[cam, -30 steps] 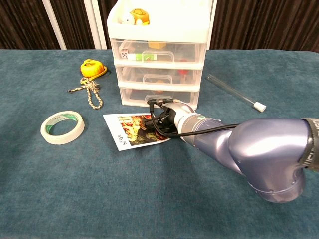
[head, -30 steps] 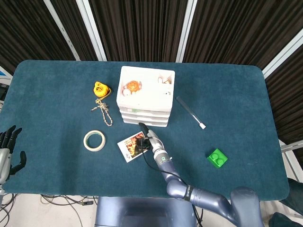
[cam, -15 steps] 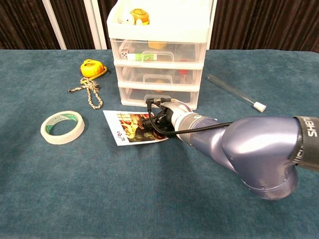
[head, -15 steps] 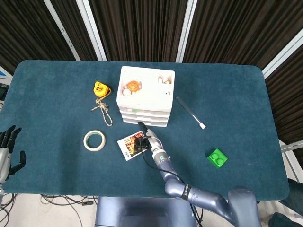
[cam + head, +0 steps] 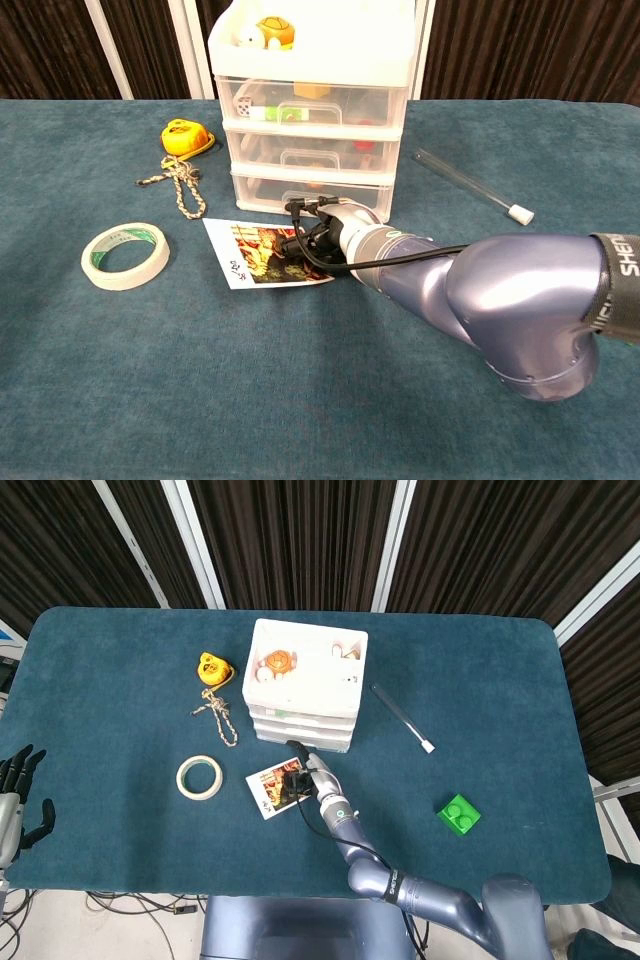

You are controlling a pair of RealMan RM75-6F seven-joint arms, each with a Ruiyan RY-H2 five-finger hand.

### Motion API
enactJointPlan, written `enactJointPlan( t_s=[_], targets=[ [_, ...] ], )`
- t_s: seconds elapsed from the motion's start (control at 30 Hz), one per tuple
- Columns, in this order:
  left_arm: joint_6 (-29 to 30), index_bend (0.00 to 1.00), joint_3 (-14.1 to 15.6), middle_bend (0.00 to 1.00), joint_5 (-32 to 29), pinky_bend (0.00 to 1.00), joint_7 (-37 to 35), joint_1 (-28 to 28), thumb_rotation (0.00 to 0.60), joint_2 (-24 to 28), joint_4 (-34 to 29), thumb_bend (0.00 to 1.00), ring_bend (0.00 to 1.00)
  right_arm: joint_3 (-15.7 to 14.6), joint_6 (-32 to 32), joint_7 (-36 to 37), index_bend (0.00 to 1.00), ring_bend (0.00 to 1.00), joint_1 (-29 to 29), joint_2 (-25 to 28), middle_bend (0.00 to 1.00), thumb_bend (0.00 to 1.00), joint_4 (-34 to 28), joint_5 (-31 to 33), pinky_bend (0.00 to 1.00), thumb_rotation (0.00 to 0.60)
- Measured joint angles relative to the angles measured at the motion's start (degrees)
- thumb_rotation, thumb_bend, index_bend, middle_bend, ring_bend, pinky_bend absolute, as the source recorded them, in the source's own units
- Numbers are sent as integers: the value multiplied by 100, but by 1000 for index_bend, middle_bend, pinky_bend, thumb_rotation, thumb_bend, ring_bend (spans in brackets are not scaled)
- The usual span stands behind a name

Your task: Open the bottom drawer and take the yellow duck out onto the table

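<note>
The white three-drawer unit [image 5: 320,685] [image 5: 300,60] stands mid-table with all drawers closed. Its bottom drawer [image 5: 262,190] shows something orange through the clear front; I cannot make out a yellow duck. My right hand [image 5: 303,776] [image 5: 318,238] lies low against the bottom drawer's front, over a picture card [image 5: 266,790] [image 5: 250,258]. Its dark fingers [image 5: 298,238] are bunched under the wrist, and their grip is hidden. My left hand [image 5: 14,798] hangs off the table's left front corner, fingers spread, holding nothing.
A tape roll [image 5: 200,777] [image 5: 125,255], a yellow tape measure [image 5: 212,668] [image 5: 185,137] and a knotted rope [image 5: 220,716] lie left of the unit. A clear tube [image 5: 402,718] [image 5: 470,185] and a green brick [image 5: 459,815] lie to its right. Small toys sit in the unit's top tray.
The drawer unit and the picture card have slid slightly left, with my right hand staying against the bottom drawer front. The left hand is still.
</note>
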Motion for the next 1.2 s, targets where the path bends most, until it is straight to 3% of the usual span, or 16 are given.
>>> enactJointPlan(
  t_s=[0.83,1.2],
  targets=[
    [3,51,7,0,-18,0,46,6,600,1,11,582,0,-482,23,-85,250,1000,-312,375,1000,608,-707,-164,1000,600],
    [1,55,16,0,-8,0,72,4,600,7,-17,582,0,-638,704,-348,223,1000,-598,913,1000,608,-1755,-583,1000,600]
  ],
)
